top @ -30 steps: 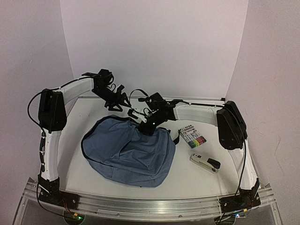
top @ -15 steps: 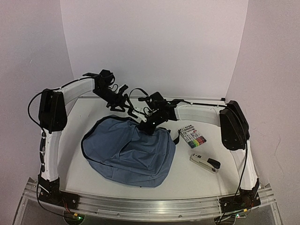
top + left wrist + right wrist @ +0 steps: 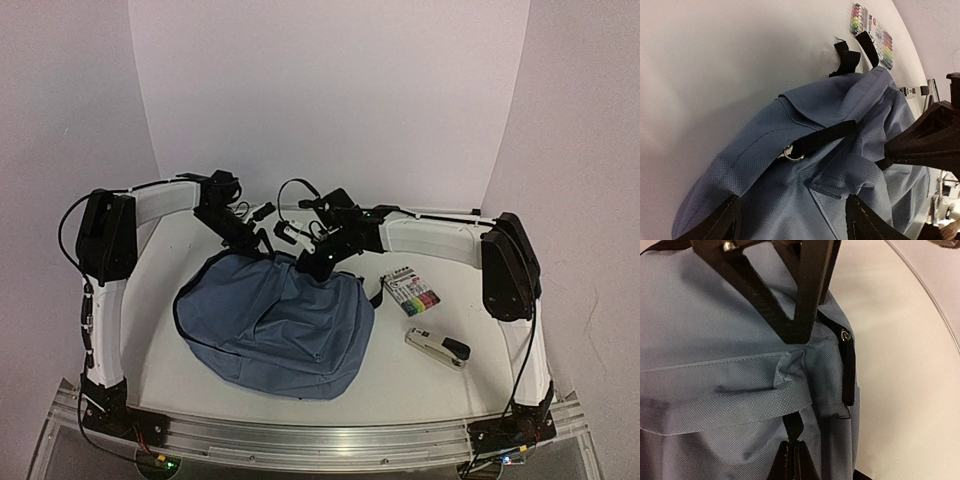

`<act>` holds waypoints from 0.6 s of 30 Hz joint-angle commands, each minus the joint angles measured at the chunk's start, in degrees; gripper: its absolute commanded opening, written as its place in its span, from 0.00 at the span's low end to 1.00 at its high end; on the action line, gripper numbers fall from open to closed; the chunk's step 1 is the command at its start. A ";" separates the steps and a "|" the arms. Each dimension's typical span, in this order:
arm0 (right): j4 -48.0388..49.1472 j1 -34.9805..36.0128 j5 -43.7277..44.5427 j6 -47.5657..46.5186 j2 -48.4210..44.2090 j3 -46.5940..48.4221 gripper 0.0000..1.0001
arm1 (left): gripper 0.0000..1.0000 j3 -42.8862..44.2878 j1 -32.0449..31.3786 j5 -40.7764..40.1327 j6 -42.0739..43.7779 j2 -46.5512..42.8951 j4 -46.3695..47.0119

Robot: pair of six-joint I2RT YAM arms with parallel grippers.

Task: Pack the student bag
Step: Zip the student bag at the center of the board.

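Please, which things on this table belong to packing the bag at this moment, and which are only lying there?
In the job:
- student bag
- right hand, shut on the bag's black strap
- left hand, open over the bag

Only lying there, untouched:
- marker pack
- stapler
Both lie beside the bag; perhaps they are to be packed.

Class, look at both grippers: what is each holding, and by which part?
The right gripper is shut on the bag, pinching a black tab below a fabric flap. The left gripper is open over the bag, holding nothing.
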 commanded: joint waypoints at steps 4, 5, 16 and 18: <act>0.53 0.55 -0.77 2.13 -4.48 -0.93 0.00 | 0.74 -1.14 0.34 -2.81 9.42 -5.64 9.60; 0.51 0.55 -0.95 2.29 -4.56 -1.01 0.00 | 0.75 -0.80 0.32 -2.22 10.31 -5.43 9.62; 0.43 0.53 -1.91 3.91 -4.47 -1.03 0.00 | 0.72 0.83 -0.30 2.34 16.99 -1.44 9.24; 0.33 0.54 -1.95 3.92 -4.37 -0.96 0.00 | 0.72 1.29 -0.65 3.29 17.67 -0.09 8.67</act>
